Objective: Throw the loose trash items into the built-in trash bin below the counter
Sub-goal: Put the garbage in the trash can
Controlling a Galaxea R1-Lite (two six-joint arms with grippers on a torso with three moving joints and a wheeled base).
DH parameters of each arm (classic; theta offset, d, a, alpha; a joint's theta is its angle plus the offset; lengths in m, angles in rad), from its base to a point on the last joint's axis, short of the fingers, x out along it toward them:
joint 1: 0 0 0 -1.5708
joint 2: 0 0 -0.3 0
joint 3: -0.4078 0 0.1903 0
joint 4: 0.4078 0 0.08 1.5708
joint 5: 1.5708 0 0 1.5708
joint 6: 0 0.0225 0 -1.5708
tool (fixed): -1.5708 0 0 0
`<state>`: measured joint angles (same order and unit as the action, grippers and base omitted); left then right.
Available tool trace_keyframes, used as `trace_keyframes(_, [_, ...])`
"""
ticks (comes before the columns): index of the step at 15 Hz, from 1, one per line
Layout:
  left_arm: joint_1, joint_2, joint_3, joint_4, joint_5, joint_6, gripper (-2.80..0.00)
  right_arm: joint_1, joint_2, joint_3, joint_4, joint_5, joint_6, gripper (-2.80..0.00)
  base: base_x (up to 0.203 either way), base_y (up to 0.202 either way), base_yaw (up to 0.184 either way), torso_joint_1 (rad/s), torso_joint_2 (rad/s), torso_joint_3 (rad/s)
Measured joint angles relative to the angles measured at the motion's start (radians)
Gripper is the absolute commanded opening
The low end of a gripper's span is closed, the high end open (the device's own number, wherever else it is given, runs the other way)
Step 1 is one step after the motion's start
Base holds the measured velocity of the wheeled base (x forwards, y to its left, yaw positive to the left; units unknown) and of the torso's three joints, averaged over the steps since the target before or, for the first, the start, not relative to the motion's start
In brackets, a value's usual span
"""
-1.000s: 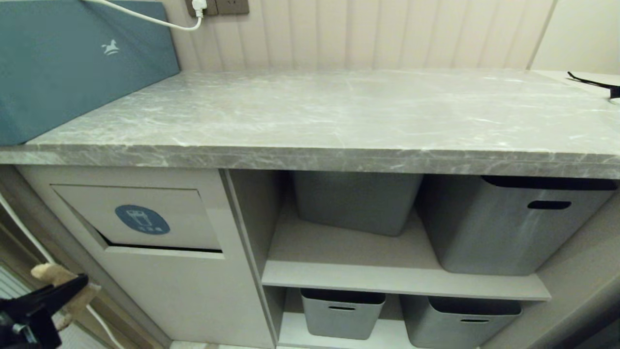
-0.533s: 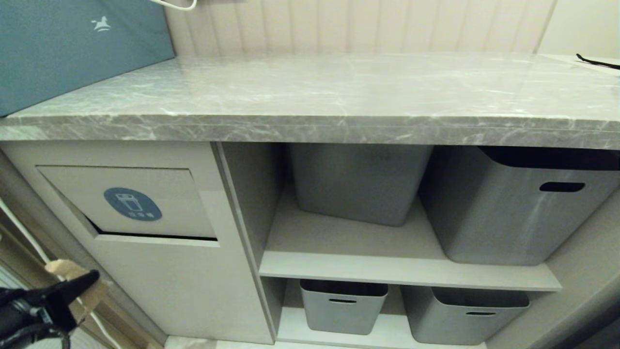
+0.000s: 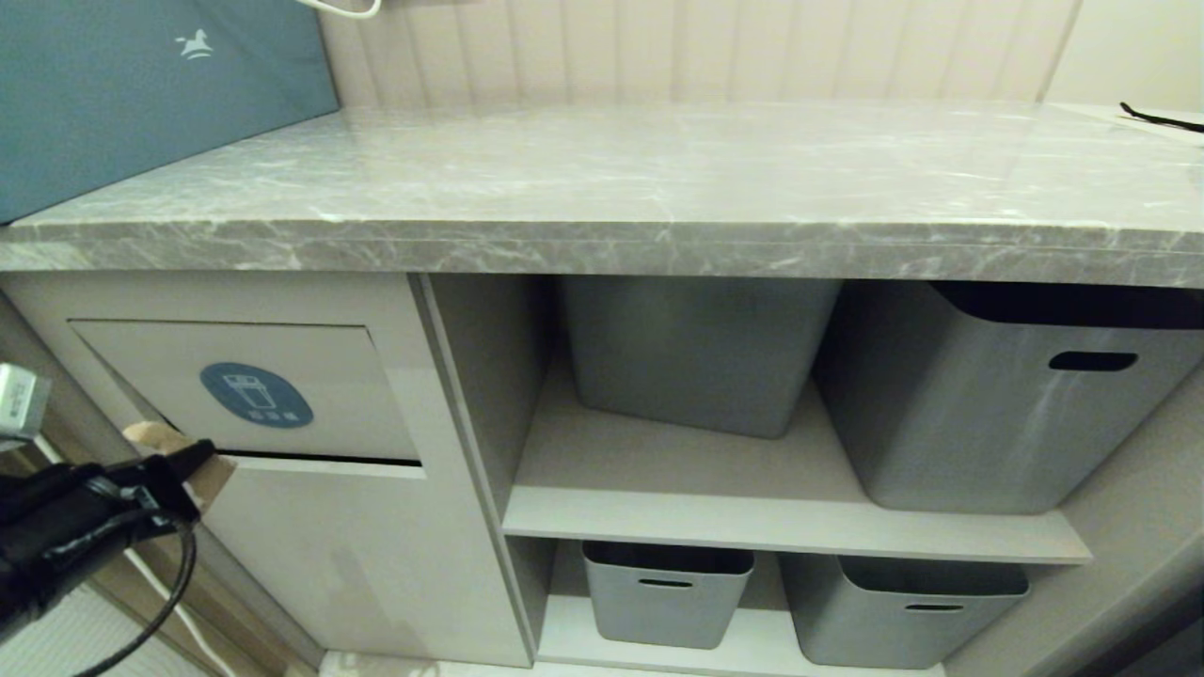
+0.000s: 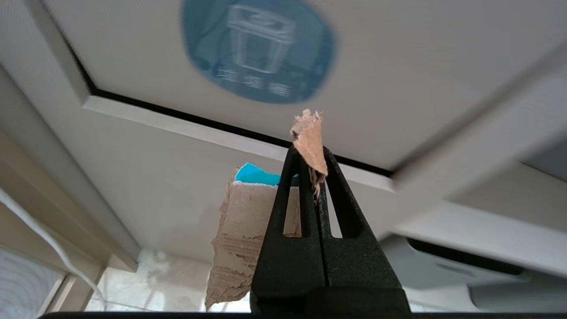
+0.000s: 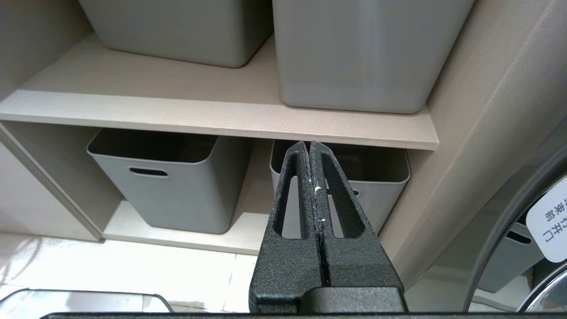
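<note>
At lower left, our left gripper is clenching cardboard thinly; nudging the flap risks dropping it outside.

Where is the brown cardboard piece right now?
The cardboard piece is pinched in the left gripper, low on the head view's left, just in front of the trash bin flap's lower edge.

This looks like a fitted home utility or kitchen nook: a long grey marble counter runs along a pale panelled wall, a beige built-in cabinet flap with a blue bin sticker sits below, and grey plastic storage boxes fill open shelves.
</note>
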<state>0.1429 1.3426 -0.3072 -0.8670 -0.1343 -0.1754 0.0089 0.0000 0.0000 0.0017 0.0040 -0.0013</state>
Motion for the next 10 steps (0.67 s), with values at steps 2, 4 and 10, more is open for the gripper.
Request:
trace_keyframes(2, [0.028,0.107,-0.002,-0.099,0.02,-0.018,-2.8,0.0,0.0,0.0,0.0,0.0,0.0,-2.8,0.0,0.0,0.0,0.0,0.0,0.0])
trace_keyframes(4, [0.082,0.224,-0.009,-0.239,0.029,-0.04,-2.8,0.0,0.0,0.0,0.0,0.0,0.0,-2.8,0.0,0.0,0.0,0.0,0.0,0.0])
trace_keyframes(10, [0.145,0.489,-0.032,-0.617,0.021,-0.058,-2.8,0.0,0.0,0.0,0.0,0.0,0.0,-2.8,0.0,0.0,0.0,0.0,0.0,0.0])
